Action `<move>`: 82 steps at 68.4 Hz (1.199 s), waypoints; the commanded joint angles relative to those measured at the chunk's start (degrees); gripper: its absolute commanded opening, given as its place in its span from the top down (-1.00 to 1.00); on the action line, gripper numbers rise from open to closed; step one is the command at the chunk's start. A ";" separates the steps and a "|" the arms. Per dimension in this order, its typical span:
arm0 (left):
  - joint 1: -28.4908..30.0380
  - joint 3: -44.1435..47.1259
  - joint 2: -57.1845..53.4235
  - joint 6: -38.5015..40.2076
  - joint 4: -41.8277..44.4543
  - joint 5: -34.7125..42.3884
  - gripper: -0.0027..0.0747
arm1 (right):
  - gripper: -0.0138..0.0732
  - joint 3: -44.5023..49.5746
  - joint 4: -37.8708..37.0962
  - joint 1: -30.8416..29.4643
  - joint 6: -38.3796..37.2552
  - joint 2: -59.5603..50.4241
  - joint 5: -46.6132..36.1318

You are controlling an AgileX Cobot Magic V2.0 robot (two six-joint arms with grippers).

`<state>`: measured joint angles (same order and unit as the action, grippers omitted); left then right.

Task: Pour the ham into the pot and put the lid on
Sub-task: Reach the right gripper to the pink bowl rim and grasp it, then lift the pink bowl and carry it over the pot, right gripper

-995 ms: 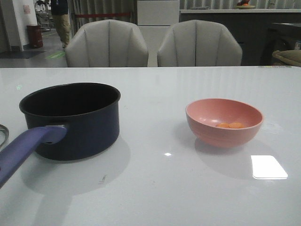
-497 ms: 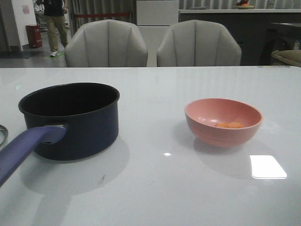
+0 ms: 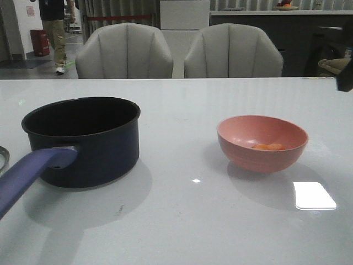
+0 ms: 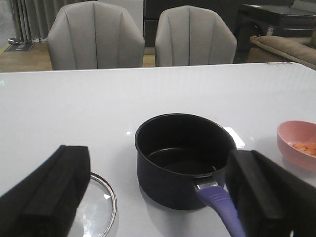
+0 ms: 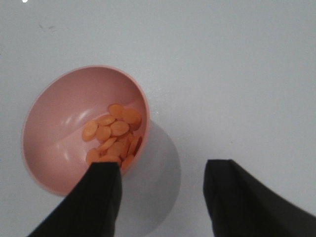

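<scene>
The dark navy pot (image 3: 83,141) stands at the left with its purple-blue handle (image 3: 30,174) pointing toward me; its black inside is empty (image 4: 185,158). The glass lid (image 4: 101,205) lies flat beside the pot, partly behind one finger, and only its rim (image 3: 3,157) shows in the front view. Orange-pink ham slices (image 5: 113,133) lie in the salmon-pink bowl (image 3: 262,142) at the right. My left gripper (image 4: 158,160) is open, held back from the pot and above the handle. My right gripper (image 5: 163,168) is open to the right of the bowl (image 5: 59,133), not yet over it.
Two grey chairs (image 3: 124,52) stand behind the table's far edge. A bright light patch (image 3: 314,195) lies on the table near the bowl. A dark part of the right arm (image 3: 346,77) shows at the front view's right edge.
A dark shape has come into the front view at the right edge. Pot and bowl have not moved. A person in the background has walked left.
</scene>
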<state>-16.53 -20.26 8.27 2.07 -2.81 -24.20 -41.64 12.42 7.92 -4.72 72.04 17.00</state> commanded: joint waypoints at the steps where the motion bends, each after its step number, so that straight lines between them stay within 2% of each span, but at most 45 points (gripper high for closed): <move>1: -0.43 -1.66 0.64 0.04 -0.54 4.46 -0.63 | -0.43 -6.43 0.89 -0.11 0.32 6.02 -3.83; 24: -0.43 -1.66 0.64 0.04 -0.54 4.46 -0.63 | -0.40 -18.48 0.89 2.02 0.44 24.68 -2.57; 30: -0.43 -1.66 0.64 0.04 -0.54 4.46 -0.63 | -0.22 -21.27 0.89 2.72 0.44 27.89 -0.76; 33: -0.43 -1.66 0.64 0.04 -0.54 4.46 -0.63 | -0.03 -22.49 0.89 2.93 0.44 29.53 0.18; 34: -0.43 -1.66 0.64 0.04 -0.54 4.46 -0.63 | -0.03 -22.49 0.89 2.93 0.44 29.53 0.18; 35: -0.43 -1.66 0.64 0.04 -0.54 4.46 -0.63 | 0.06 -23.02 0.89 2.93 0.44 30.26 0.64; 36: -0.43 -1.66 0.64 0.04 -0.54 4.46 -0.63 | 0.06 -23.02 0.89 2.93 0.44 30.26 0.64; 37: -0.43 -1.66 0.64 0.04 -0.54 4.46 -0.63 | 0.19 -23.56 0.89 2.93 0.44 30.69 1.20; 43: -0.43 -1.66 0.64 0.04 -0.54 4.46 -0.63 | 0.41 -24.27 0.89 2.87 0.39 30.74 1.71; 64: -0.43 -1.66 0.64 0.04 -0.54 4.46 -0.63 | 0.37 -26.06 2.03 2.87 0.36 26.71 0.01; 72: -0.43 -1.66 0.64 0.04 -0.54 4.46 -0.63 | 0.37 -29.34 1.91 4.89 4.05 24.84 3.48; 82: -0.43 -1.66 0.64 0.04 -0.54 4.46 -0.63 | 0.37 -37.37 1.91 11.02 10.88 25.34 11.55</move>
<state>-16.53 -20.26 8.27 2.07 -2.81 -24.20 -72.27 13.69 15.06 1.17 100.43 26.35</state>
